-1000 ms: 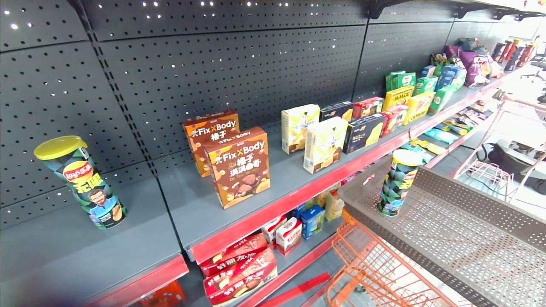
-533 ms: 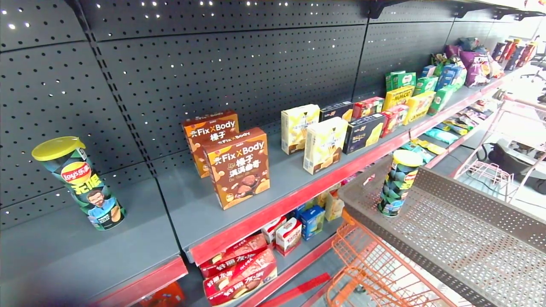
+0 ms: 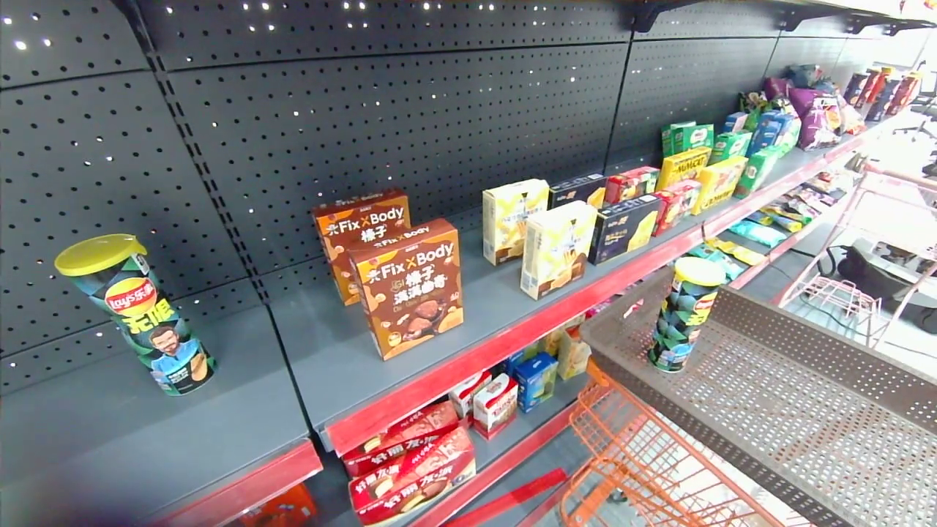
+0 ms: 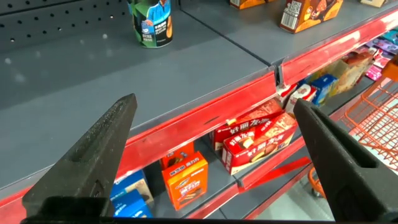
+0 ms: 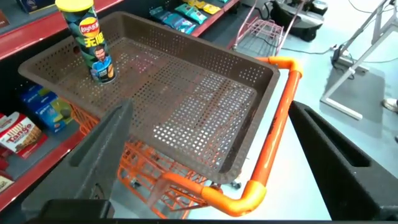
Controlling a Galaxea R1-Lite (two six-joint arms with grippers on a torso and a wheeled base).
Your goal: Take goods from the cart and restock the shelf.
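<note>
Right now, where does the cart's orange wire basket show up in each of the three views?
Head view: the orange wire basket is low and right of centre, under the brown perforated tray.
Left wrist view: the basket lies past the red shelf edge, beyond the red boxes on the lower shelf.
Right wrist view: the basket hangs beneath the tray.
Shared landmark: the red shelf edge.

The head view looks down along the shelf (image 3: 322, 366) toward the cart (image 3: 790, 410). The left wrist view faces the shelf front closely. The right wrist view overlooks the cart from above, sharing its can (image 5: 93, 40) with the head view.
</note>
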